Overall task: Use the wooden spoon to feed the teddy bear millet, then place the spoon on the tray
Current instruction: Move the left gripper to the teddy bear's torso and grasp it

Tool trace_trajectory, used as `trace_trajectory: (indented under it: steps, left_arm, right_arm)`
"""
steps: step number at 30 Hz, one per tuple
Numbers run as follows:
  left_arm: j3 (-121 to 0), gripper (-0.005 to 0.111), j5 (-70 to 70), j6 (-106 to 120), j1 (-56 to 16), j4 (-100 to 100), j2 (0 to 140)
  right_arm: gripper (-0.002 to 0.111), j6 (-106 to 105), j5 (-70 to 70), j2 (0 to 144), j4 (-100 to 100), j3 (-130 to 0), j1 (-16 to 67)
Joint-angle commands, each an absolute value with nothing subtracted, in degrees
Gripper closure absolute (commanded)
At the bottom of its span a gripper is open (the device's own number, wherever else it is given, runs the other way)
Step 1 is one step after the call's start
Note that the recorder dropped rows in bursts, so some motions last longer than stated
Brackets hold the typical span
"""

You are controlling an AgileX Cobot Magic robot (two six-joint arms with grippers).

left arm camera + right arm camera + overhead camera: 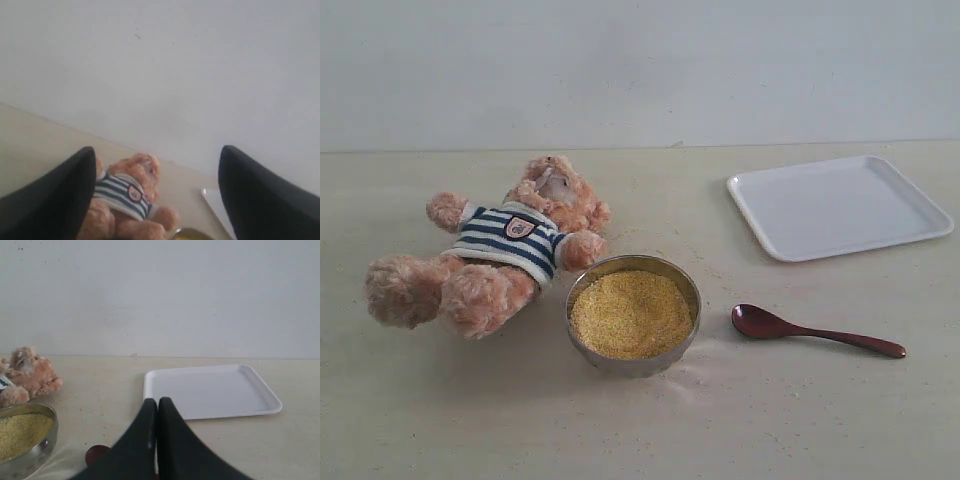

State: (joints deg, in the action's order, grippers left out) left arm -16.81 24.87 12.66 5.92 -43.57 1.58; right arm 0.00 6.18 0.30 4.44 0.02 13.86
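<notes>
The left gripper [158, 150] hangs above the bench [800, 420] with its two dark fingers spread wide and nothing between them; past them its wrist view shows the teddy bear [510, 245] and a corner of the tray. The right gripper [157, 401] is pressed fully together, finger against finger, and holds nothing. To the left of its fingers in its wrist view, the rounded end of the wooden spoon [810, 332] peeks out on the bench. Neither gripper shows in the exterior view. There the spoon lies flat on the bench to the right of the steel bowl [685, 285], near it but apart, its oval end toward the bowl and its thin handle pointing away to the right. The bowl is heaped with yellow millet [630, 315], and a few grains are scattered on the bench around it. The bear lies on its back to the left of the bowl, one arm just beside the rim. The white tray [840, 205] sits bare behind the spoon, well apart from it.
</notes>
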Motion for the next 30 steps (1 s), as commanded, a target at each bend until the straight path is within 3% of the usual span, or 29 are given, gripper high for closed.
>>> trace_trajectory:
  steps: [1, 19, 30]
  left_arm:
    - [-20.34, 0.038, 30.95, 22.03, 5.47, -49.11, 11.71]
    - [-50.67, 0.038, 43.9, 43.92, 5.47, -49.5, 75.78]
    - [-58.61, 0.036, 48.0, 55.94, 5.47, -55.73, 93.82]
  right_arm:
    - [0.108, 0.0, 5.8, 0.0, 4.37, 0.0, 13.69]
    - [0.108, 0.0, 5.8, 0.0, 4.37, 0.0, 13.69]
    - [0.108, 0.0, 5.8, 0.0, 4.37, 0.0, 13.69]
